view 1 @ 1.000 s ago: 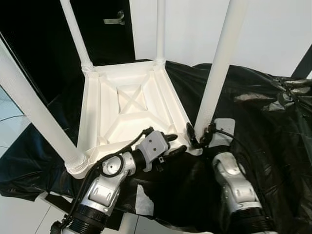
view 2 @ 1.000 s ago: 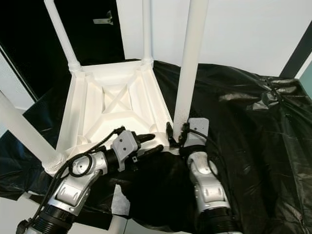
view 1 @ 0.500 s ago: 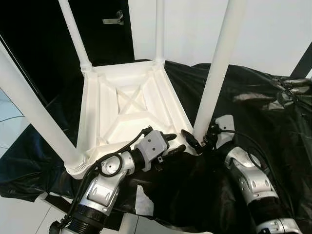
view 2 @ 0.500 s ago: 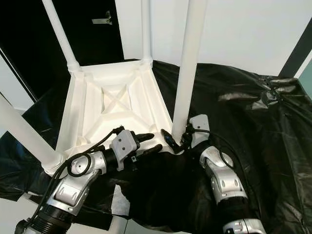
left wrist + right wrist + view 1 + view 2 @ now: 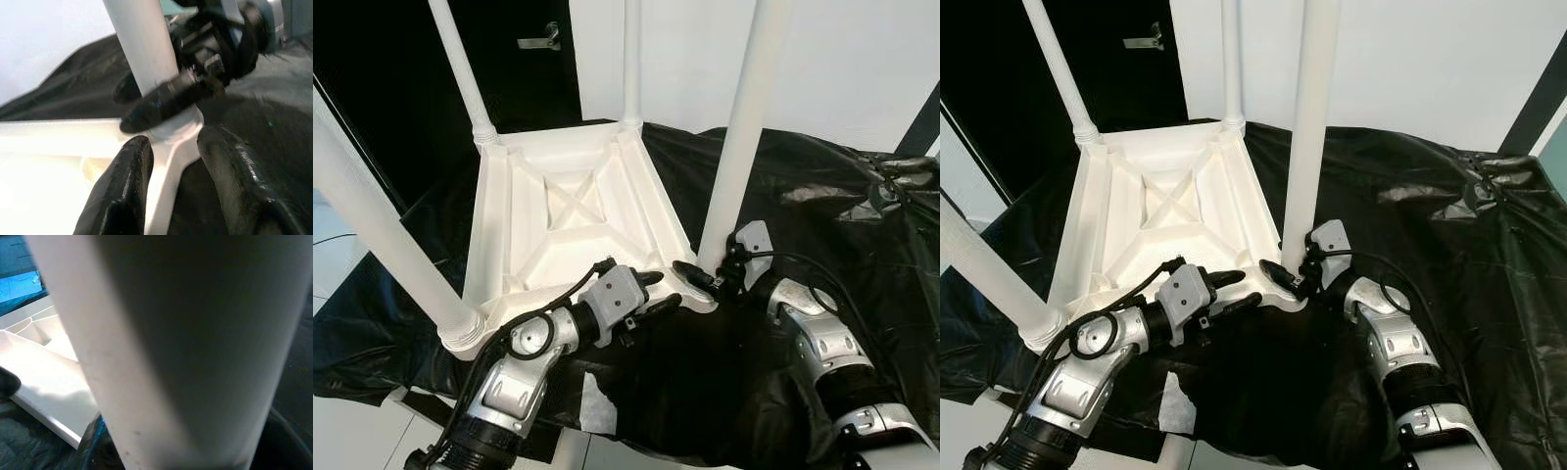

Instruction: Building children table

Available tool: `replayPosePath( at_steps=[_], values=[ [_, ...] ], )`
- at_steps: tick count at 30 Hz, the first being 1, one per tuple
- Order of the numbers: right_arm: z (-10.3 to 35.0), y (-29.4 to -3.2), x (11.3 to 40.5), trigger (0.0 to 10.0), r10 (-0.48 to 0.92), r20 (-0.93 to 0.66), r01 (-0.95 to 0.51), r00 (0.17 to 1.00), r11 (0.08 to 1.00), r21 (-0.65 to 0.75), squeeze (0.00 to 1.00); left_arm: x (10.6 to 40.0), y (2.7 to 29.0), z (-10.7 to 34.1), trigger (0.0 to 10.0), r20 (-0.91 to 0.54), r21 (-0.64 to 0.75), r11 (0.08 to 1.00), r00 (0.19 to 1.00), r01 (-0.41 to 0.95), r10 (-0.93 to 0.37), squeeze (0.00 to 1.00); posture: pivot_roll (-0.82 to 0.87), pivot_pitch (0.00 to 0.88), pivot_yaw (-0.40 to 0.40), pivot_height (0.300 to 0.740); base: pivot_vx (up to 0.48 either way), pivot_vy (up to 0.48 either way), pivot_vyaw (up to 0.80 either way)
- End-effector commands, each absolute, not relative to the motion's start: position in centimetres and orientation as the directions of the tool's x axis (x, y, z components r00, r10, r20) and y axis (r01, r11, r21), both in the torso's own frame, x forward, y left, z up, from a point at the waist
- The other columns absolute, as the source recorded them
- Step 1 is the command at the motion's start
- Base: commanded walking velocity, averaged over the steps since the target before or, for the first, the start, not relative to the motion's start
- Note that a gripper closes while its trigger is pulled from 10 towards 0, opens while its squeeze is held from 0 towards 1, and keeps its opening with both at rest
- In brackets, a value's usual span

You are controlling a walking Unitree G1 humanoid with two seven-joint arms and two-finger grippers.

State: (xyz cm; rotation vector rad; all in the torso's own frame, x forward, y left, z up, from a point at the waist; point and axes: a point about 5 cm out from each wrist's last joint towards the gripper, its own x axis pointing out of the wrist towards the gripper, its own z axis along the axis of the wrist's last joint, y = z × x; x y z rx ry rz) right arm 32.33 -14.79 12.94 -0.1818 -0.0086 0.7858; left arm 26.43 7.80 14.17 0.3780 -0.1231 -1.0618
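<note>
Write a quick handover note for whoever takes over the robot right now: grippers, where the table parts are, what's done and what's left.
Left gripper: open, its fingers on either side of the near rim of the tabletop.
Right gripper: around the base of the near right leg at its corner socket; whether it is clamped can't be told.
Tabletop lies upside down on the black sheet.
Done: all four legs stand in their corners.
Left: seating of this leg can't be judged; probably finish it, then check the others.
</note>
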Motion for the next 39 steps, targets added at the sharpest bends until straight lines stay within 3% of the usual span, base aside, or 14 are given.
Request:
replayPosePath(
  at_steps=[1, 7, 8, 13, 17, 26, 29, 30, 33, 34, 36, 37, 38, 39],
  values=[
    [12.3, -14.9, 32.2, 0.0, 0.698, -0.084, -0.702, 0.711, 0.697, -0.149, 0.0, 26.3, 8.1, 14.1, 10.0, -0.085, 0.361, 0.444, 0.503, 0.82, -0.86, 0.0, 0.01, 0.0, -0.014, 0.74, 0.0, 0.0, 0.0],
    [11.7, -15.7, 32.2, 0.0, 0.613, -0.091, -0.619, 0.785, 0.771, -0.152, 0.0, 26.2, 8.2, 13.9, 10.0, -0.094, 0.358, 0.442, 0.503, 0.822, -0.859, 0.0, 0.01, 0.0, -0.013, 0.74, 0.0, 0.0, 0.0],
    [11.4, -16.0, 32.3, 0.0, 0.548, -0.093, -0.556, 0.831, 0.818, -0.149, 0.0, 26.2, 8.2, 13.8, 10.0, -0.095, 0.357, 0.442, 0.503, 0.823, -0.859, 0.0, 0.01, 0.0, -0.014, 0.74, 0.0, 0.0, 0.0],
    [11.2, -16.1, 32.2, 0.0, 0.492, -0.083, -0.499, 0.866, 0.854, -0.146, 0.0, 26.2, 8.1, 13.8, 10.0, -0.094, 0.357, 0.442, 0.502, 0.823, -0.86, 0.0, 0.0, 0.0, -0.014, 0.74, 0.0, 0.0, 0.0],
    [10.5, -15.9, 31.6, 0.0, 0.283, -0.063, -0.289, 0.957, 0.952, -0.103, 0.0, 26.2, 8.0, 13.9, 10.0, -0.092, 0.356, 0.438, 0.497, 0.825, -0.863, 0.0, 0.0, 0.0, -0.015, 0.74, 0.0, 0.0, 0.0],
    [9.6, -14.2, 30.3, 0.0, -0.12, -0.071, 0.117, 0.99, 0.992, -0.052, 0.0, 26.0, 7.7, 13.9, 10.0, -0.089, 0.354, 0.427, 0.484, 0.832, -0.87, 0.0, -0.01, 0.0, -0.018, 0.74, 0.0, 0.0, 0.0],
    [9.3, -13.3, 30.2, 0.0, -0.125, -0.094, 0.124, 0.988, 0.992, -0.02, 0.0, 26.0, 7.6, 13.9, 10.0, -0.089, 0.354, 0.425, 0.483, 0.833, -0.871, 0.0, 0.0, 0.0, -0.02, 0.74, 0.0, 0.0, 0.0],
    [9.6, -13.0, 30.2, 3.9, -0.105, -0.072, 0.104, 0.992, 0.994, -0.014, 0.0, 26.0, 7.5, 13.9, 10.0, -0.089, 0.354, 0.423, 0.481, 0.834, -0.872, 0.0, -0.01, 0.0, -0.018, 0.74, 0.0, 0.0, 0.0],
    [10.0, -12.8, 30.2, 3.9, -0.09, -0.051, 0.089, 0.995, 0.996, -0.016, 0.0, 26.0, 7.5, 14.0, 10.0, -0.089, 0.353, 0.422, 0.479, 0.835, -0.873, 0.0, -0.01, 0.0, -0.018, 0.74, 0.0, 0.0, 0.0],
    [10.2, -12.8, 30.2, 10.0, -0.074, -0.039, 0.074, 0.996, 0.997, -0.014, 0.0, 26.0, 7.5, 14.0, 10.0, -0.089, 0.354, 0.421, 0.478, 0.835, -0.874, 0.0, -0.01, 0.0, -0.019, 0.74, 0.0, 0.0, 0.0],
    [10.3, -12.8, 30.2, 10.0, -0.066, -0.029, 0.066, 0.997, 0.998, -0.019, 0.0, 26.1, 7.4, 14.0, 10.0, -0.09, 0.355, 0.421, 0.478, 0.835, -0.874, 0.0, 0.0, 0.0, -0.02, 0.74, 0.0, 0.0, 0.0],
    [10.3, -12.9, 30.2, 10.0, -0.061, -0.029, 0.06, 0.998, 0.998, -0.022, 0.35, 26.1, 7.5, 14.0, 10.0, -0.09, 0.355, 0.421, 0.479, 0.835, -0.873, 0.0, 0.0, 0.0, -0.02, 0.74, 0.0, 0.0, 0.0],
    [10.4, -12.8, 30.1, 10.0, -0.054, -0.022, 0.054, 0.998, 0.998, -0.021, 1.0, 26.1, 7.5, 14.0, 10.0, -0.09, 0.356, 0.422, 0.48, 0.834, -0.872, 0.0, 0.0, 0.0, -0.021, 0.74, 0.0, 0.0, 0.0],
    [10.6, -12.6, 29.9, 10.0, -0.035, -0.006, 0.035, 0.999, 0.999, -0.023, 1.0, 26.1, 7.5, 14.1, 10.0, -0.089, 0.356, 0.426, 0.484, 0.832, -0.871, 0.0, 0.0, 0.0, -0.022, 0.74, 0.0, 0.0, 0.0]
  ],
)
